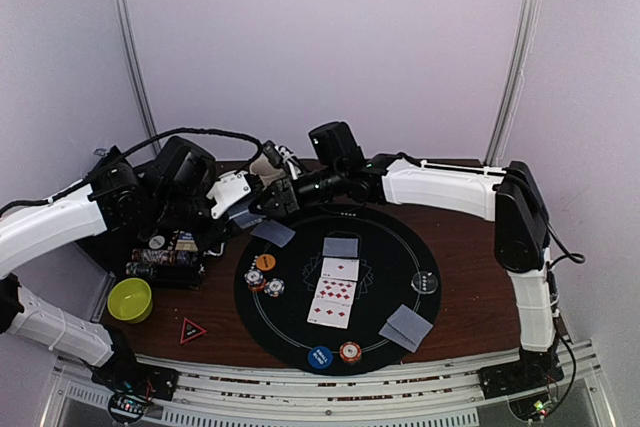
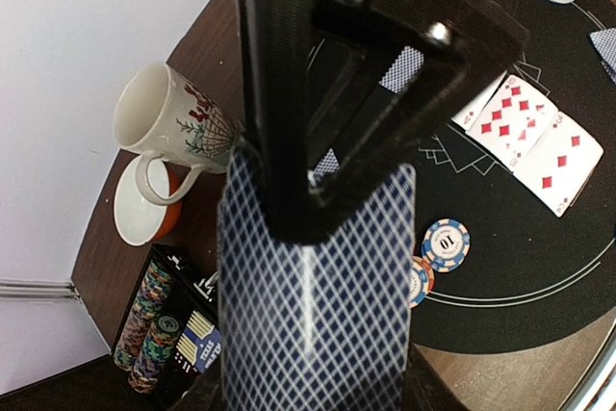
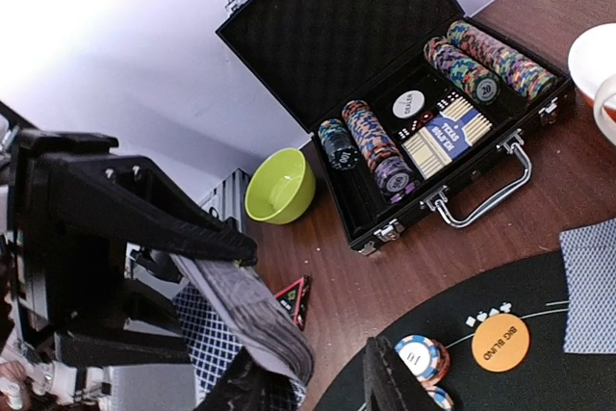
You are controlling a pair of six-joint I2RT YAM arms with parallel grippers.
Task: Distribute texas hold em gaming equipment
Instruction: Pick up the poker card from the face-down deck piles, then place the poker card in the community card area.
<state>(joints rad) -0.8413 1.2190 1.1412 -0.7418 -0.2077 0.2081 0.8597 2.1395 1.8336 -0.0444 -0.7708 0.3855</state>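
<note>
- White booth walls close in on a brown wooden surface (image 1: 470, 257).
- Part of it lies under a round black mat (image 1: 400, 247) printed with a pale ring.
- Both arms reach to the mat's far left edge, where their tips meet above the surface.
- A black chip case (image 3: 385, 74) stands open left of the mat with its lid raised. It holds rows of chips, a boxed pack and dice.
- A green bowl (image 3: 279, 185) sits near the case, toward the near edge.
- A white patterned mug (image 2: 173, 122) stands beyond the case with a saucer (image 2: 135, 214) (beside it or under it, I cannot tell).
- The left pincer (image 2: 310, 218) is clenched on a deck (image 2: 318, 324) of blue-backed cards, held off the surface.
- The right pincer (image 3: 313, 387) shows only fingertips at the bottom of its wrist view, either side of the deck's lower corner. Whether it grips a card I cannot tell.
- Three face-up cards (image 1: 335, 292) with red diamonds overlap mid-mat.
- A face-down card (image 1: 340, 246) lies just beyond them and a second one (image 1: 272, 233) at the far left.
- A face-down pair (image 1: 408, 327) lies at the near right.
- Two striped chip stacks (image 1: 265, 283) touch on the mat's left, with an orange disc (image 1: 265, 261) just beyond.
- A blue disc (image 1: 320, 357) and a red-striped chip (image 1: 350, 351) sit together at the near rim, and a clear disc (image 1: 426, 282) lies on the right.
- A small red triangle (image 1: 192, 330) lies off the mat, near the bowl.
</note>
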